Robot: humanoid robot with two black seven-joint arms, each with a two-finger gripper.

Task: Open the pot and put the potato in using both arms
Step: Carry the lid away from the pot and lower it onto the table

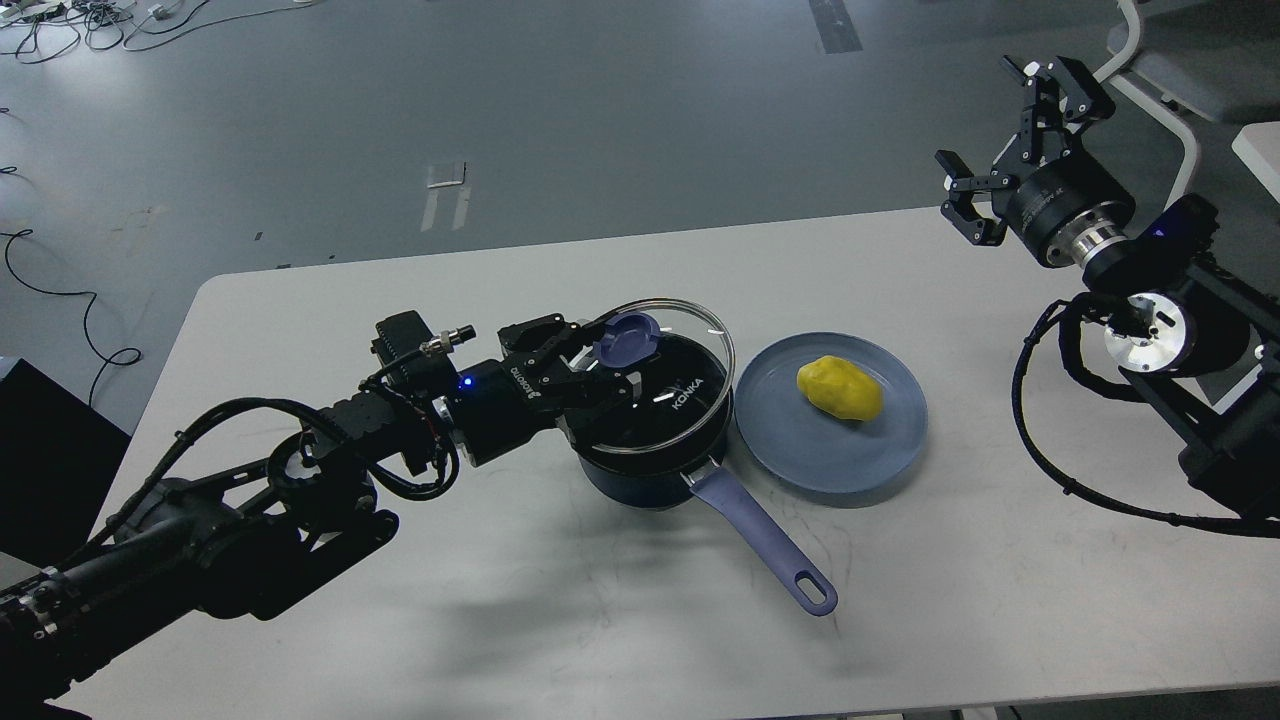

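A dark blue pot [650, 478] with a long purple handle [770, 545] stands mid-table. Its glass lid [665, 385] with a purple knob [625, 340] is tilted, its far side raised off the pot. My left gripper [610, 365] is shut on the lid knob and holds the lid up. A yellow potato [838, 388] lies on a blue-grey plate [880, 450] right of the pot. My right gripper [1010, 130] is open and empty, high at the table's far right edge, well away from the potato.
The white table [400, 620] has bare surface in front of and left of the pot. A white chair frame [1170, 110] stands behind the right arm. Cables [60, 290] lie on the grey floor at the left.
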